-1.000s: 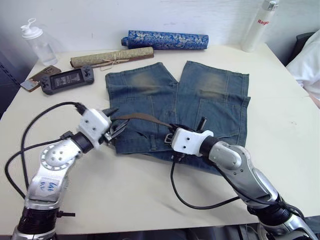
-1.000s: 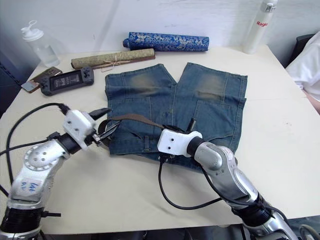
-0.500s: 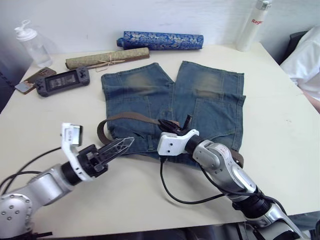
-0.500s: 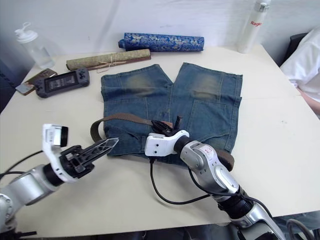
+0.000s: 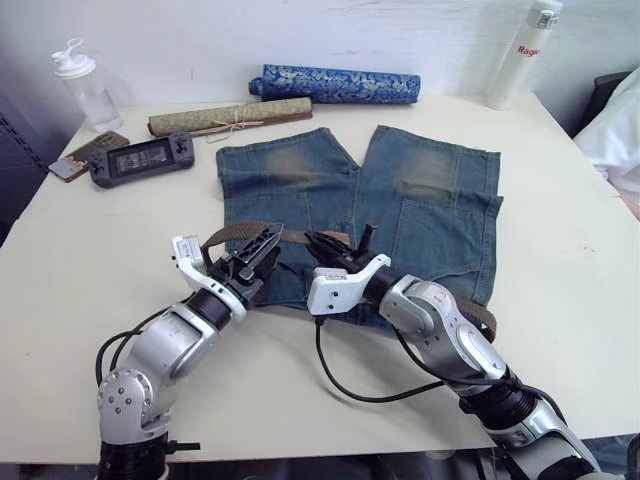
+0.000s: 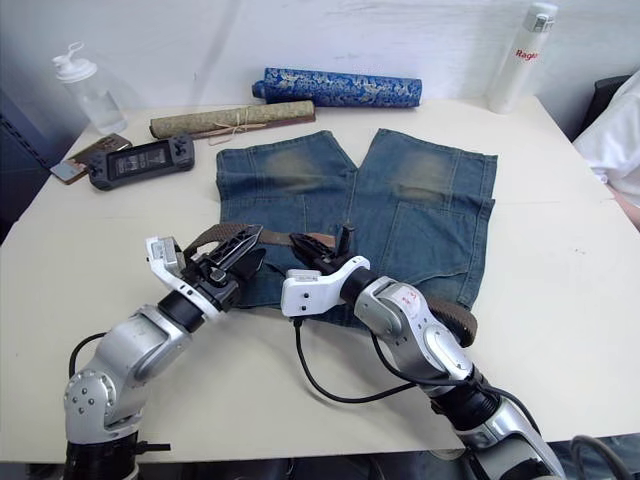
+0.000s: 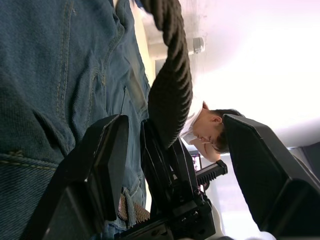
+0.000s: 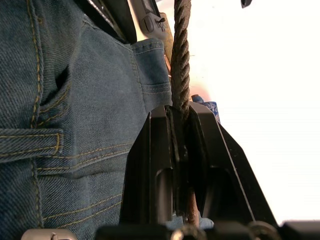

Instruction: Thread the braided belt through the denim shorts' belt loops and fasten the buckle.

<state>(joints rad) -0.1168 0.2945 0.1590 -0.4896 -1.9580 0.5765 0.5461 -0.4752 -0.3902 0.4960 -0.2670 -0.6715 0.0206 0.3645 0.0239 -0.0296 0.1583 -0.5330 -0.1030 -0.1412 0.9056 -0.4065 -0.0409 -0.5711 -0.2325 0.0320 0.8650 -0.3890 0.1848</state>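
Cream tabletop (image 5: 90, 250) under a white wall, with one pair of denim shorts (image 5: 420, 215) spread flat, waistband toward me and legs pointing away. I count one braided belt (image 5: 235, 232), its long axis running along the waistband from my left to my right, with a further stretch showing at the shorts' right edge near my right forearm. My right gripper (image 5: 322, 245) is pressed together on the belt at about mid-waistband; the right wrist view shows the woven strap pinched between the fingers. My left gripper (image 5: 262, 248) sits just left of it with jaws spread, the strap passing between them untouched, so it is the nearer one to the belt's looped left end. I can make out one belt loop (image 8: 30, 143) for certain. Behind the shorts lie two rolled tubes, two bottles, one handheld console (image 5: 140, 160) and one phone.
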